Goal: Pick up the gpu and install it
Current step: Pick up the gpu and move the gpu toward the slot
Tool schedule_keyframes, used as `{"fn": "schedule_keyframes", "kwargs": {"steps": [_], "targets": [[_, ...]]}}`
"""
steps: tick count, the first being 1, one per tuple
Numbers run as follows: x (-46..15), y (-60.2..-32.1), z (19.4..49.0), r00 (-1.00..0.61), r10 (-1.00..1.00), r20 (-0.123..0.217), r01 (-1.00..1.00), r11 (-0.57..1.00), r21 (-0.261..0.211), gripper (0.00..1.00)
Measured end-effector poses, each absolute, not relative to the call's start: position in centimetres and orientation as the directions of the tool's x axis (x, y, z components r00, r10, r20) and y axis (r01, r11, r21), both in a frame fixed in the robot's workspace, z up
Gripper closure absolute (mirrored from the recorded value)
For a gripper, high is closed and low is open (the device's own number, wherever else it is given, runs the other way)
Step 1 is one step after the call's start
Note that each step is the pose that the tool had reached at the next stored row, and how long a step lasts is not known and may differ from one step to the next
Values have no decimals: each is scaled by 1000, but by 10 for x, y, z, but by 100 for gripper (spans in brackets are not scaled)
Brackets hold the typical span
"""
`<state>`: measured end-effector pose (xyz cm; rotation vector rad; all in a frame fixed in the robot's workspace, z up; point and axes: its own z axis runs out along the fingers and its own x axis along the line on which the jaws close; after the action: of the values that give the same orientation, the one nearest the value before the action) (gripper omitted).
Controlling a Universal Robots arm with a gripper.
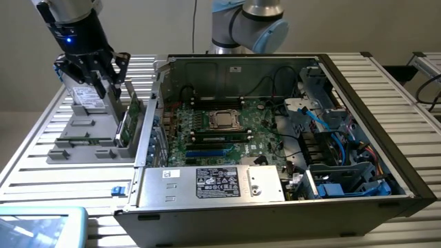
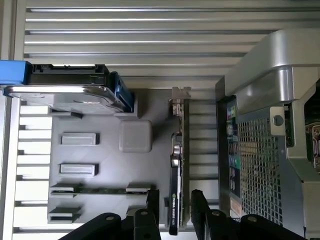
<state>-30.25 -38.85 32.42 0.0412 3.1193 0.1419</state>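
Wrist view — hand straddles gpu

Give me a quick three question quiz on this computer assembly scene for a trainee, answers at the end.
1. True or false: the gpu stands on edge outside the computer case.
2. The tool is: A) shut on the gpu; B) open, a finger on either side of the gpu; C) inside the case.
3. Fill in: the gpu rests in a grey ____.
Key: 1 true; 2 B; 3 holder.
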Motion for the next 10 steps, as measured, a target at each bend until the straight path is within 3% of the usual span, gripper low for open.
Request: {"fn": "schedule_keyframes", "kwargs": {"steps": [10], "targets": [[-303,-398,306,-999,27,-18,25,995,93,58]]}}
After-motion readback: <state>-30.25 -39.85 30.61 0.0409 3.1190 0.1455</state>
